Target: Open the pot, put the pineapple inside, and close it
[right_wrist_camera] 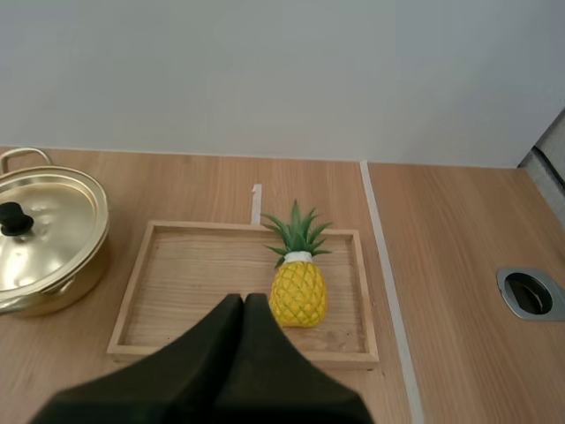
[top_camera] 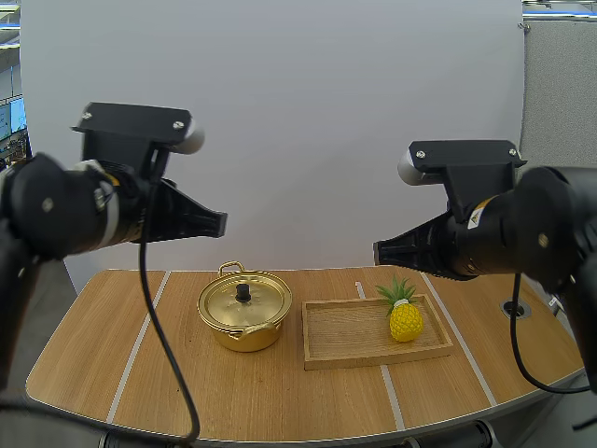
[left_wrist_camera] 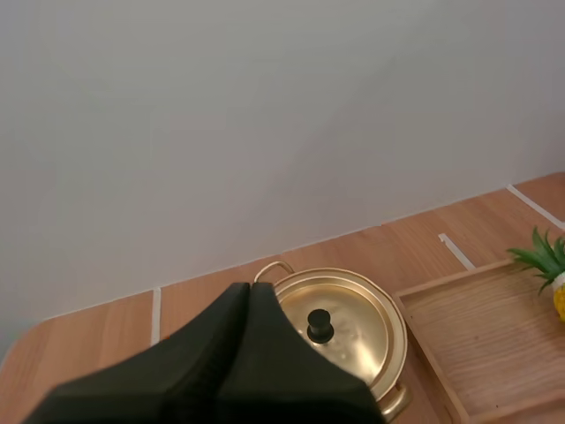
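Left hand and right hand hang well above the surface, both clenched on nothing. Opening has not begun: the lid sits on the pot, and the pineapple rests in the tray beside it. Next, I judge, the left hand must spread, descend and pinch the knob.

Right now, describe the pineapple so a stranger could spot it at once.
On the table, a wooden tray lies right of the gold pot. The pineapple sits at the tray's right end: the only yellow thing with a green leafy crown.
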{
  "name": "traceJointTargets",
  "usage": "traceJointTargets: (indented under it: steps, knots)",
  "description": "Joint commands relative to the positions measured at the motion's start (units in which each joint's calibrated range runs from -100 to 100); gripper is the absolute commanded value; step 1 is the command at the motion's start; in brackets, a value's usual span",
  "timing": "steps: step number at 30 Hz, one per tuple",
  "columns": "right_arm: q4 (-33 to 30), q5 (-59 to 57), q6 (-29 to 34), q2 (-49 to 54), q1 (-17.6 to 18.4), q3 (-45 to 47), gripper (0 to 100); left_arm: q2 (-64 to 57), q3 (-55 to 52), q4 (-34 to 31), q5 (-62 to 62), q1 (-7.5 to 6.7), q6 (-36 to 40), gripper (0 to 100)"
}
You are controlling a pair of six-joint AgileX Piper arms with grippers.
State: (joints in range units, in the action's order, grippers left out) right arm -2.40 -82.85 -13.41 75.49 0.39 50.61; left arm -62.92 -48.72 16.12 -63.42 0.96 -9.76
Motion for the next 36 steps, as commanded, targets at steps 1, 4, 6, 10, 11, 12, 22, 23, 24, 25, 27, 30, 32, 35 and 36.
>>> traceJointTargets:
  steps: [1,4,6,10,11,12,22,23,24,25,27,30,32,35,36]
  knots:
    - [-1.49,0.23,1.47,-7.13,-0.13,-0.37,0,5.81,0.04,4.88,1.33,0.12,-4.12,0]
    - [-1.49,-0.62,1.52,-10.2,-0.13,-0.37,0,10.01,0.04,5.12,1.83,0.12,-4.58,0]
    - [-1.49,-1.33,1.9,-12.04,-0.13,-0.37,0,12.92,0.04,5.12,1.83,0.12,-4.58,0]
    - [-1.49,-2.37,1.9,-14.67,-0.13,-0.37,0,17.78,0.04,5.12,3.21,0.12,-4.58,0]
    - [-1.49,-2.36,1.9,-14.95,-0.13,-0.37,0,18.71,0.04,5.12,3.51,0.12,-4.58,0]
    - [-1.49,-2.36,1.9,-15.26,-0.13,-0.37,0,19.32,0.04,5.12,3.98,0.12,-4.58,2]
    - [-1.73,-2.36,1.9,-15.27,-0.13,-0.37,15,20.41,0.04,5.12,5.47,0.12,-5.65,99]
    - [-1.73,-2.36,1.9,-15.27,-0.13,-0.37,35,20.41,0.04,5.12,5.47,0.12,-6.93,100]
    - [-1.73,-2.36,1.9,-15.27,-0.13,-0.37,49,20.41,0.04,5.12,5.09,0.12,-8.37,100]
    - [-1.73,-2.36,1.9,-15.27,-0.13,-0.37,63,20.41,0.04,5.12,4.48,0.12,-8.74,100]
    - [-1.73,-2.06,1.9,-15.27,-0.13,-0.37,92,20.41,0.04,5.12,3.8,0.12,-8.85,100]
    - [-1.73,-2.06,1.9,-15.27,-0.13,-0.37,100,20.41,0.04,5.12,3.8,0.12,-9.29,100]
    - [-1.73,-2.41,1.9,-15.27,-0.13,-0.37,100,20.41,0.04,5.12,3.8,0.12,-10.33,100]
    - [-1.73,-3.05,1.9,-15.27,-0.13,-0.37,100,20.41,0.04,5.12,4.14,0.12,-13.04,100]
    - [-1.73,-3.05,1.9,-15.27,-0.13,-0.37,100,20.52,0.04,5.42,4.15,0.12,-14.27,100]
